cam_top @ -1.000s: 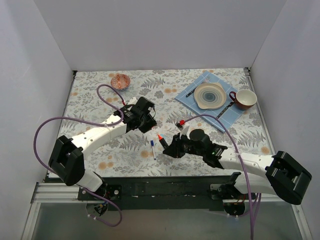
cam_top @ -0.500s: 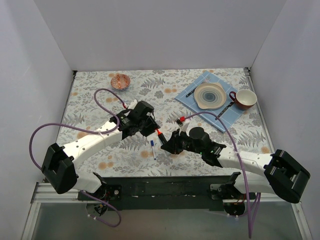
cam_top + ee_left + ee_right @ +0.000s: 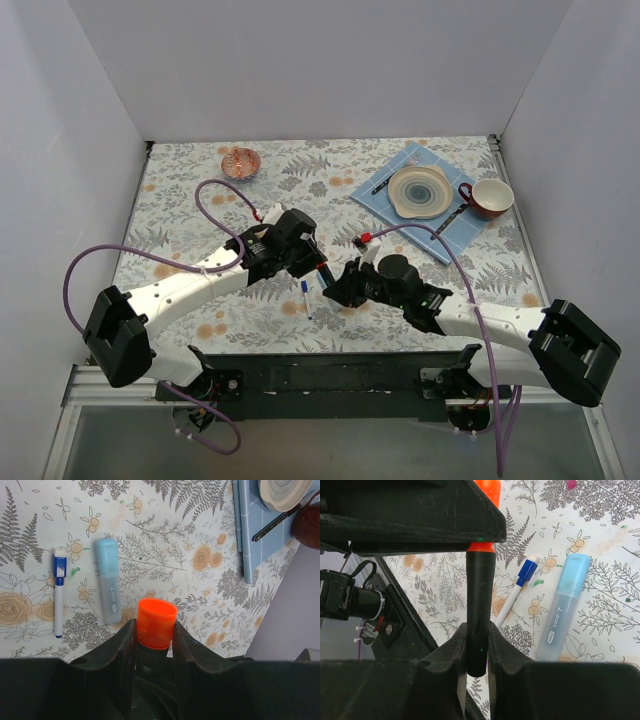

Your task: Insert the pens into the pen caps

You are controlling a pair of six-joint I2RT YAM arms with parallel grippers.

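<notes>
My left gripper is shut on a bright orange pen cap. My right gripper is shut on a black marker and holds it above the table. The marker's orange end meets the cap right at the left gripper's fingers; the joint is partly hidden. A chunky light-blue marker lies on the cloth below, also in the right wrist view. A thin white pen with a blue cap lies beside it, seen from above and in the right wrist view.
A blue mat at the back right carries a plate and dark cutlery; a red cup stands beside it. A small patterned bowl sits at the back left. A red cube is fixed on the right arm's cable.
My left gripper has moved right and toward me with the orange cap, up to the marker's end. The marker's orange tip, bare before, is now covered by the cap and the fingers.
</notes>
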